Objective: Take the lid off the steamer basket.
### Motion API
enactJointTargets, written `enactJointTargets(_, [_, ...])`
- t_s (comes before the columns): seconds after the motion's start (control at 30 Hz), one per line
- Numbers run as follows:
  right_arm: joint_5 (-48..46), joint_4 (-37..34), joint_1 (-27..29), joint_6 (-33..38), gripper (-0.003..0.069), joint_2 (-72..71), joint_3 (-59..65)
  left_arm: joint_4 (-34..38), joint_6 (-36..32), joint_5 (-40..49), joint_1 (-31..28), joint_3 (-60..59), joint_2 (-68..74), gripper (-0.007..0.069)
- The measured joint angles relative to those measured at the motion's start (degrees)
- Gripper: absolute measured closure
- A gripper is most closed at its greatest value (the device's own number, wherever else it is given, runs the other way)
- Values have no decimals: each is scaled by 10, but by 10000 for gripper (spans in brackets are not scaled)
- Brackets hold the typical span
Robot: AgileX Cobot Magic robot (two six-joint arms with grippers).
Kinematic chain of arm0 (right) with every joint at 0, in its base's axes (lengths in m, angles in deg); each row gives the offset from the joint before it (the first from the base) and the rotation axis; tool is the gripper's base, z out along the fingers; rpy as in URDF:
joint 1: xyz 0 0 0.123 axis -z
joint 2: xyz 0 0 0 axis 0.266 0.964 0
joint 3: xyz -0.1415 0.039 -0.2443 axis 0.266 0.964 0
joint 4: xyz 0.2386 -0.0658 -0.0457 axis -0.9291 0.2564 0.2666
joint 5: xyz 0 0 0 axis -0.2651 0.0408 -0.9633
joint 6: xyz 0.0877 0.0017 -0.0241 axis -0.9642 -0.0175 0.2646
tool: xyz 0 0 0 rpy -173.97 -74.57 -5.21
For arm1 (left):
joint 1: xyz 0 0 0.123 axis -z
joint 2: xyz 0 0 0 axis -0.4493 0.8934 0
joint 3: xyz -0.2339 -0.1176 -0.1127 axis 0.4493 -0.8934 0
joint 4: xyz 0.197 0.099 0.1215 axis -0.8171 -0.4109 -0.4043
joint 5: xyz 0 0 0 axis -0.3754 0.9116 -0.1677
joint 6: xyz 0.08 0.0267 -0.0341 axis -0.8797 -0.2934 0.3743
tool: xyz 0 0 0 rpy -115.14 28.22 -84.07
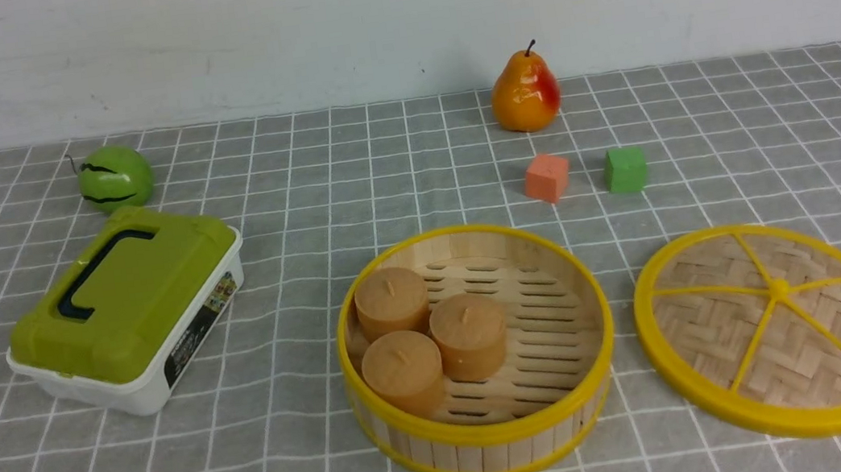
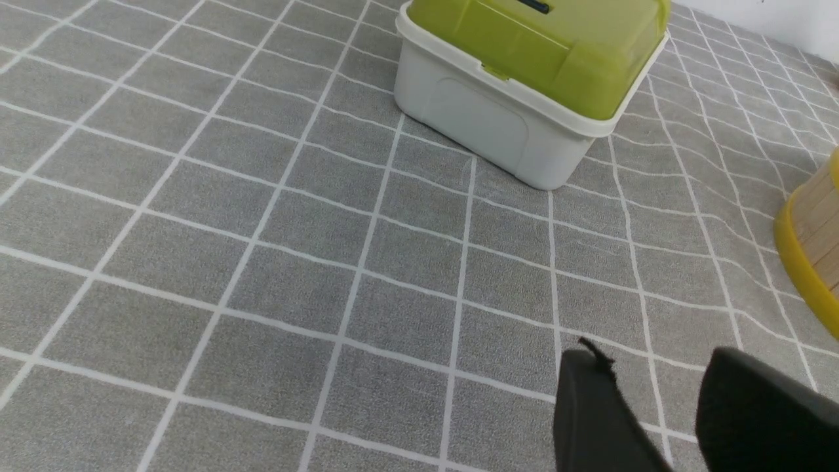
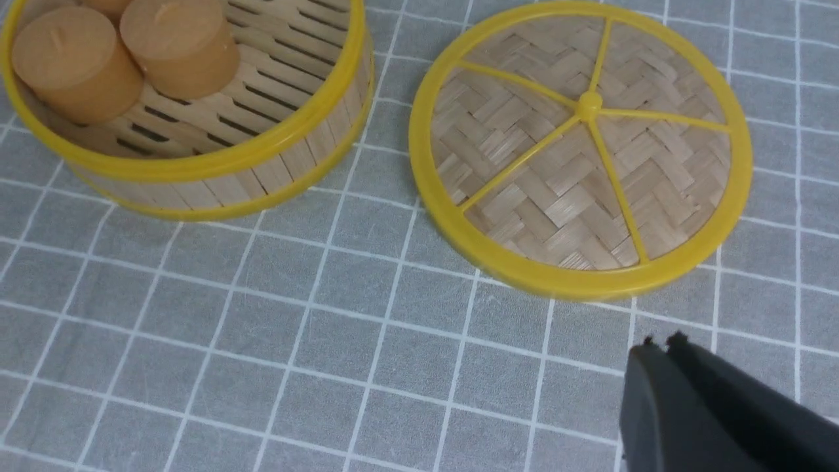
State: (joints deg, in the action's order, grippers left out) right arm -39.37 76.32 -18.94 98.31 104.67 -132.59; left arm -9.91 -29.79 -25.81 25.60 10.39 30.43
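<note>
Right claw (image 3: 662,342) pressed together on nothing and nearest the lid (image 1: 775,327), which lies flat on the counter (image 1: 414,188) at lower right of the front view, just beside but clear of the steamer basket (image 1: 488,438) at lower centre; left claw (image 2: 652,359) spread, empty; removal looks done

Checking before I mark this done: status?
Left gripper open, empty; right gripper shut, empty. Lid off, flat on cloth right of steamer basket, not touching. Basket open, three tan cylinders inside. No obstruction seen.
</note>
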Motion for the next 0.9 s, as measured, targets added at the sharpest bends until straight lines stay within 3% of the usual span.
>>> enactJointTargets(0.2, [12,40,1,0,675,-3,5,0,0,0,0,0,0,386])
enactJointTargets(0.27, [78,46,1,0,673,-10,25,0,0,0,0,0,0,386])
enactJointTargets(0.37, [278,48,1,0,670,-56,112,0,0,0,0,0,0,386])
enactJointTargets(0.5, [424,93,1,-5,666,-141,222,0,0,0,0,0,0,386])
enactJointTargets(0.67, [455,119,8,-89,659,-242,330,0,0,0,0,0,0,386])
enactJointTargets(0.73, [453,124,23,-162,657,-301,389,0,0,0,0,0,0,386])
enactJointTargets(0.9, [449,126,50,-205,652,-375,462,-1,0,0,0,0,0,386])
